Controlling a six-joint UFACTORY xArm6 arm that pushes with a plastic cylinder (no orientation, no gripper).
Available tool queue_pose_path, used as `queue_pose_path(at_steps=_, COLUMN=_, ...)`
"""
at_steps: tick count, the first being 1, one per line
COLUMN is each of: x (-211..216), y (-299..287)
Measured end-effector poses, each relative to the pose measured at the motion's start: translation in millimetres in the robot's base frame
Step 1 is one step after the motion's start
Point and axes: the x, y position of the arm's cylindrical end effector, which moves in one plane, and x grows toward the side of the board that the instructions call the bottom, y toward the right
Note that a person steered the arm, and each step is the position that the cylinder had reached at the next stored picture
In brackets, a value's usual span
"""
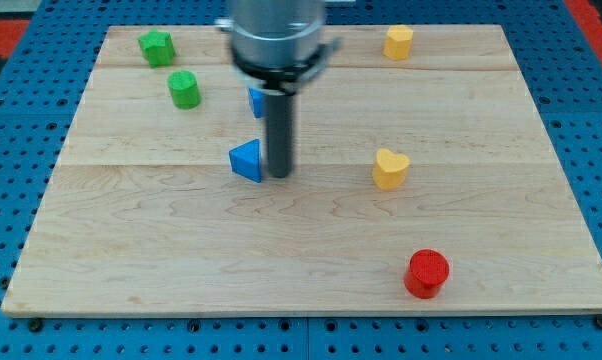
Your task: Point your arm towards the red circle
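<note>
The red circle block (426, 273) stands near the view's bottom right of the wooden board (181, 260). My tip (279, 176) rests on the board near its middle, just right of a blue triangle block (246, 160), touching or nearly touching it. The red circle lies well down and to the right of my tip. The arm's grey body (277, 40) hangs over the top middle of the board.
A second blue block (255, 100) is partly hidden behind the rod. A yellow heart block (390, 168) sits right of my tip. A yellow block (398, 42) is at the top right. Two green blocks (156, 47) (184, 90) are at the top left.
</note>
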Motion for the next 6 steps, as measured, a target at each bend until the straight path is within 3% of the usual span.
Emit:
queue_pose_path(at_steps=1, x=-14, y=-76)
queue_pose_path(at_steps=3, x=-33, y=-133)
queue_pose_path(at_steps=4, x=3, y=-32)
queue_pose_path(at_steps=6, x=115, y=95)
